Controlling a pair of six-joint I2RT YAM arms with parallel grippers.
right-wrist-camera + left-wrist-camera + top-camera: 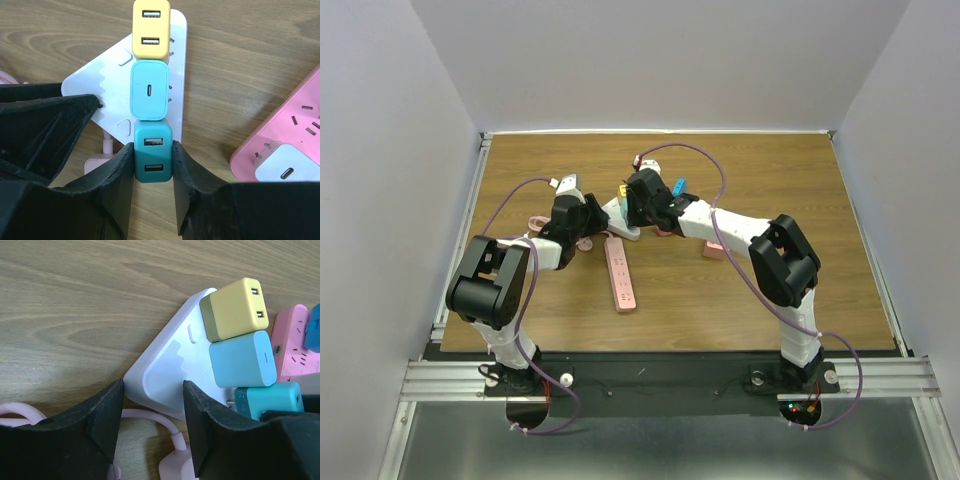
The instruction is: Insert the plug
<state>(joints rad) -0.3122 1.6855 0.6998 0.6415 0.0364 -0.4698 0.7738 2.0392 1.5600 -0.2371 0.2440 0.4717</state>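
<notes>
A white triangular power strip (107, 75) lies on the wooden table with a yellow plug (151, 27) and a light blue plug (149, 90) seated in a row. The teal plug (153, 160) stands third in that row, at the strip's near end, and my right gripper (151, 146) is shut on its two sides. In the left wrist view a sliver of metal prong shows between the teal plug (267, 400) and the strip. My left gripper (153, 390) is closing on the strip's corner (160, 375), one finger on each edge. From above, both grippers meet at the strip (618, 213).
A long pink power strip (620, 272) lies in front of the arms. Another pink strip (285, 140) with a white plug in it sits to the right, near a bright blue plug (678, 187). A pink cable and its plug (175, 465) lie under my left gripper.
</notes>
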